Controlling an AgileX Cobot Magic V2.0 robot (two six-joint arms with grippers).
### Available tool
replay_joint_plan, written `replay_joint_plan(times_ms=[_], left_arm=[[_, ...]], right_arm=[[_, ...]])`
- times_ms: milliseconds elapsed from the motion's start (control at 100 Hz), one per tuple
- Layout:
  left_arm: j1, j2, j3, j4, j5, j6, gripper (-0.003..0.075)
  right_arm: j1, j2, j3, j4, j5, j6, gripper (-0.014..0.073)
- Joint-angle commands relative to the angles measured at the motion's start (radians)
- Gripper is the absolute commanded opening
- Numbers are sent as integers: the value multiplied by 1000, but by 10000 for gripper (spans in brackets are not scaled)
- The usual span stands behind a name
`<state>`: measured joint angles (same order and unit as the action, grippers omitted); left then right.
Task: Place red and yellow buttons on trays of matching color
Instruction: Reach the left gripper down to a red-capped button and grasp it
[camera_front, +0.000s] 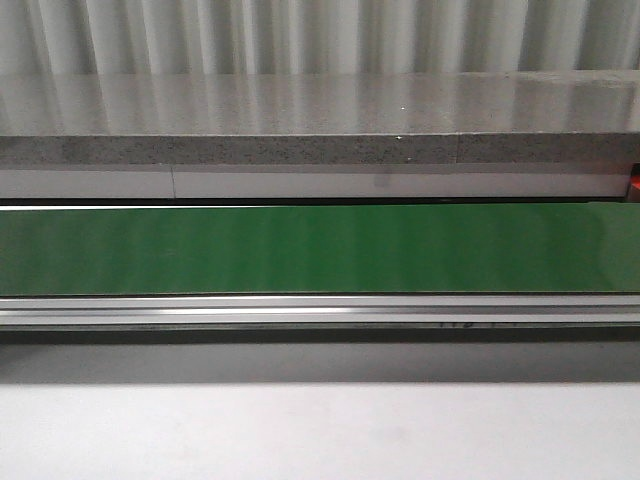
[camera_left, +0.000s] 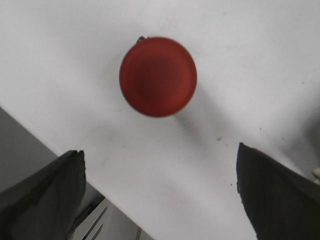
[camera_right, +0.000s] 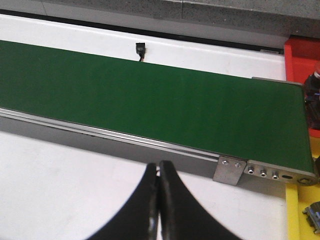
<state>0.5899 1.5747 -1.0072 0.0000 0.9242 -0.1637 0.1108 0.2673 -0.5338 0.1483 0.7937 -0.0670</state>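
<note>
Red button (camera_left: 158, 76) sits on the white table (camera_left: 250, 60), seen straight down from my left wrist: round cap facing up at the camera, no long axis to speak of since it reads as a plain disc, a small dark nub showing past its rim. It lies between and ahead of my left gripper (camera_left: 160, 192), not touching either finger; the dark fingers (camera_left: 47, 197) stand wide apart with bare table between them. The table edge runs diagonally just beside one finger, grey floor past it. My right gripper (camera_right: 159, 202) is pinched closed, tips touching, nothing between them, hanging over the white table near the front rail of the green conveyor belt (camera_right: 150, 100). The belt's long axis runs along the table's far side; front view shows it spanning the frame left to right (camera_front: 320, 248). At the belt's end, right wrist view, a red tray (camera_right: 301, 55) near the far corner and a yellow tray (camera_right: 300, 212) nearer, both cut off by the frame; what lies in them is too cropped to tell.
</note>
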Motion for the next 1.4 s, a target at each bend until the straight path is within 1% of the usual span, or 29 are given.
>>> replay_joint_plan(times_ms=[0, 280, 360, 430, 480, 520, 650, 720, 810, 990, 1120, 1260, 1390], left_arm=[[3, 2, -29, 0, -63, -2, 587], [3, 58, -29, 0, -200, -4, 587], [3, 58, -29, 0, -221, -4, 575], [3, 58, -29, 0, -228, -4, 532], [3, 58, -29, 0, -228, -4, 486], [3, 58, -29, 0, -228, -4, 433], [3, 58, -29, 0, -230, -4, 322], [3, 58, -29, 5, -230, -4, 281], [3, 58, -29, 11, -230, -4, 249], [1, 56, -29, 18, -232, -4, 239], [-18, 14, -38, 12, -230, -2, 239], [-78, -46, -95, 8, -203, 0, 239], [-165, -99, -172, 8, -160, 0, 239]], right_arm=[[0, 10, -25, 0, -63, -11, -67], [0, 10, -25, 0, -63, -11, -67], [0, 10, -25, 0, -63, -11, -67], [0, 10, -25, 0, -63, -11, -67], [0, 10, -25, 0, -63, -11, -67], [0, 10, -25, 0, -63, -11, -67], [0, 10, -25, 0, -63, -11, -67], [0, 10, -25, 0, -63, -11, -67], [0, 10, -25, 0, -63, -11, -67], [0, 10, -25, 0, -63, -11, -67], [0, 10, -25, 0, -63, -11, -67], [0, 10, -25, 0, -63, -11, -67], [0, 10, -25, 0, -63, -11, -67]])
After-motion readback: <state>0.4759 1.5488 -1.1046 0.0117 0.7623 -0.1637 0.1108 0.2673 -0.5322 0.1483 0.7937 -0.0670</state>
